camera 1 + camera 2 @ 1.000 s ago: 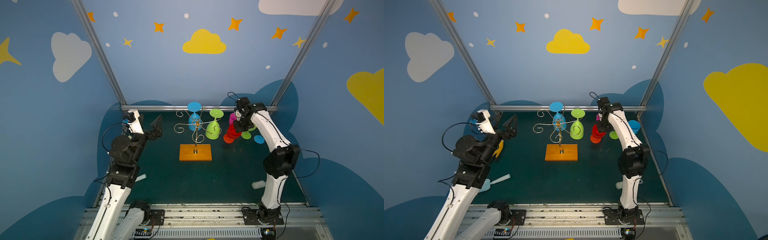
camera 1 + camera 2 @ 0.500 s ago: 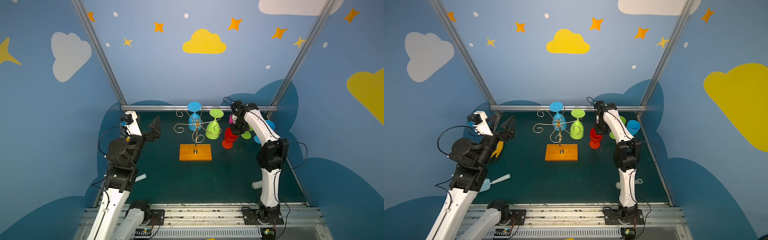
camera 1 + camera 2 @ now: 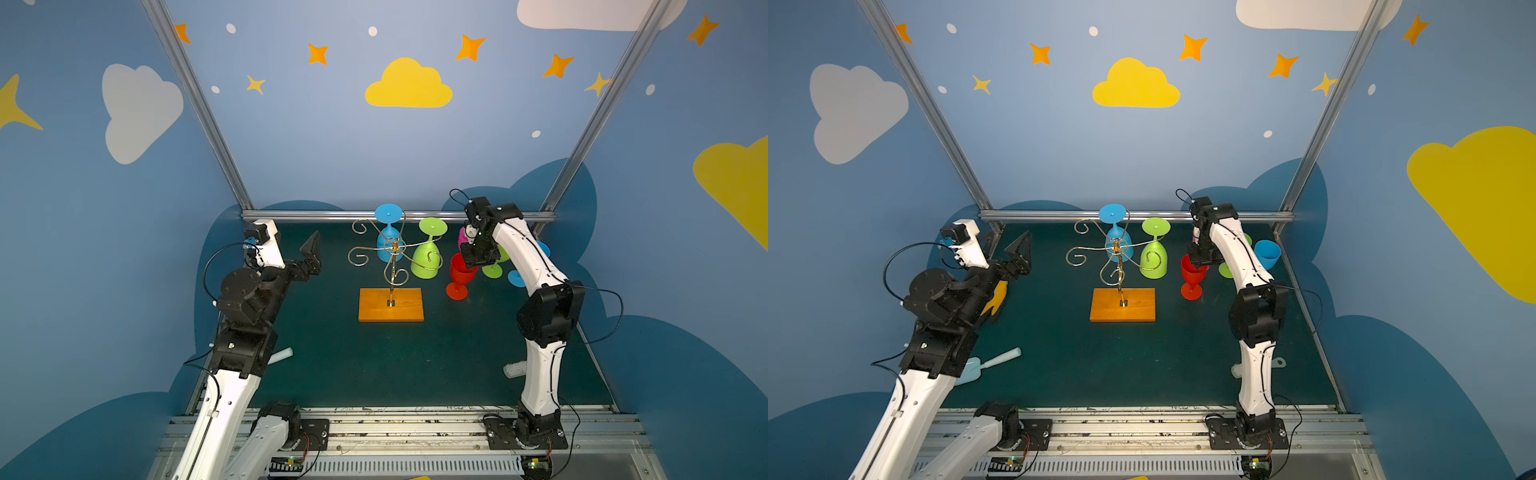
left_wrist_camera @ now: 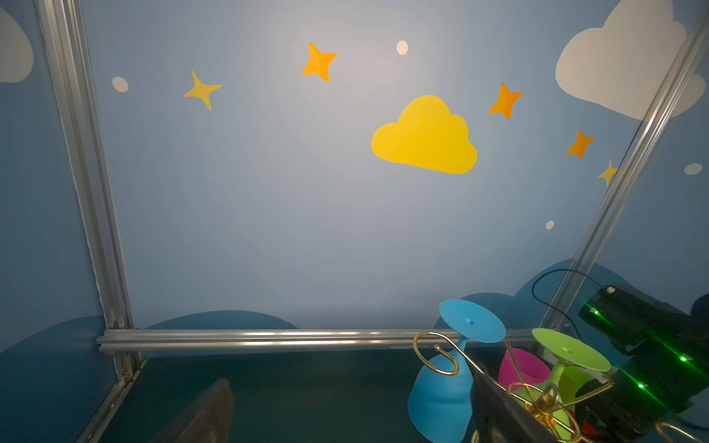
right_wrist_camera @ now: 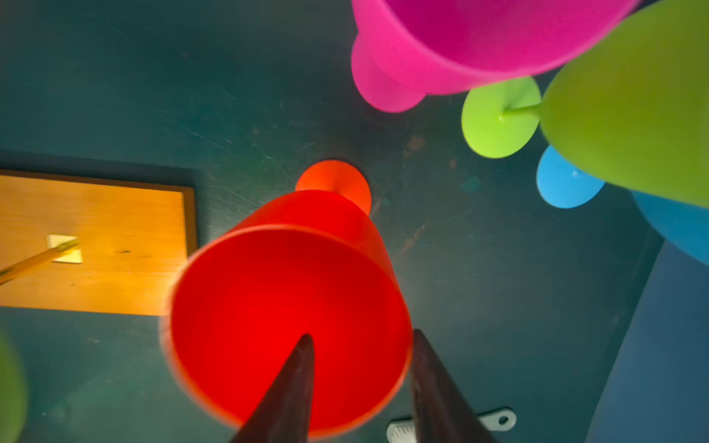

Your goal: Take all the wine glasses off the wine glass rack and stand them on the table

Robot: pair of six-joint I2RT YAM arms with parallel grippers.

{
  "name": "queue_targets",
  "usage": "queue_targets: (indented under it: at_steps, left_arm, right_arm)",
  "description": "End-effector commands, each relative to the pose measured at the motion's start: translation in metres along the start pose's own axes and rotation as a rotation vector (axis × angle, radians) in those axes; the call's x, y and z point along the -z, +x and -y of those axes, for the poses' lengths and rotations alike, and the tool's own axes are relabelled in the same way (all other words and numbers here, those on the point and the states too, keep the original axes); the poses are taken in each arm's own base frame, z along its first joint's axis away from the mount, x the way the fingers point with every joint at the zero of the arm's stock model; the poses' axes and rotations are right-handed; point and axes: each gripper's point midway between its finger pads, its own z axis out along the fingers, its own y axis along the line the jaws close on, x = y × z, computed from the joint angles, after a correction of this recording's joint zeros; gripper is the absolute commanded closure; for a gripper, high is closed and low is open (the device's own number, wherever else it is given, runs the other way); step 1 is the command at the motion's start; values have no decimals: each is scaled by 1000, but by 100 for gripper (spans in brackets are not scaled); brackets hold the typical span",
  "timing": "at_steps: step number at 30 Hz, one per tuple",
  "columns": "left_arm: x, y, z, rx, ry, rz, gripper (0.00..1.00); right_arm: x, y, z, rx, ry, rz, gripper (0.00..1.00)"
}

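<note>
Two smooth plastic cups, blue glass (image 3: 383, 251) and green glass (image 3: 424, 264), hang from the gold-wire wine glass rack (image 3: 390, 309); four stand beside. Right gripper (image 5: 361, 333), fingers parted, straddles red glass (image 3: 459, 272) rim; left gripper (image 3: 311, 259) gapes empty.

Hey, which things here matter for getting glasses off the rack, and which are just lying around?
Job: rack; blue glass and green glass hanging on it; red glass on the table, right tool open astride its rim.

Lying about: pale scoop; white brush; yellow piece; pink glass, one of four on the table at the right.
</note>
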Motion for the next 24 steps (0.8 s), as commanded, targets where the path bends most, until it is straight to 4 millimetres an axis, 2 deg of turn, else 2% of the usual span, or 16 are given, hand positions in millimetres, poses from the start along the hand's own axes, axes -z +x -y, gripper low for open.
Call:
queue_targets:
  at_steps: [1,4,8,13,15,17,20,24]
  left_arm:
    - [-2,-7,0,37,3,-17,5]
    - [-9,-7,4,75,33,-47,6]
    - [-18,-4,6,138,64,-98,7]
    - [-22,-3,7,163,92,-87,8]
    - [-23,-4,7,163,95,-85,8]
    - [-27,-4,7,164,105,-93,8]
    - [-39,-4,13,189,158,-140,10]
    - [-66,6,26,273,269,-291,14]
  right_arm:
    - [39,-4,2,-31,-43,110,55]
    - [60,-3,0,-55,-110,173,54]
    - [100,-1,-8,-102,-294,300,53]
    - [157,1,-37,-60,-611,590,52]
    - [182,4,-39,-82,-677,746,50]
    - [200,12,-36,-87,-688,812,47]
    - [218,25,-39,-56,-702,838,44]
    - [225,40,-33,-47,-651,862,41]
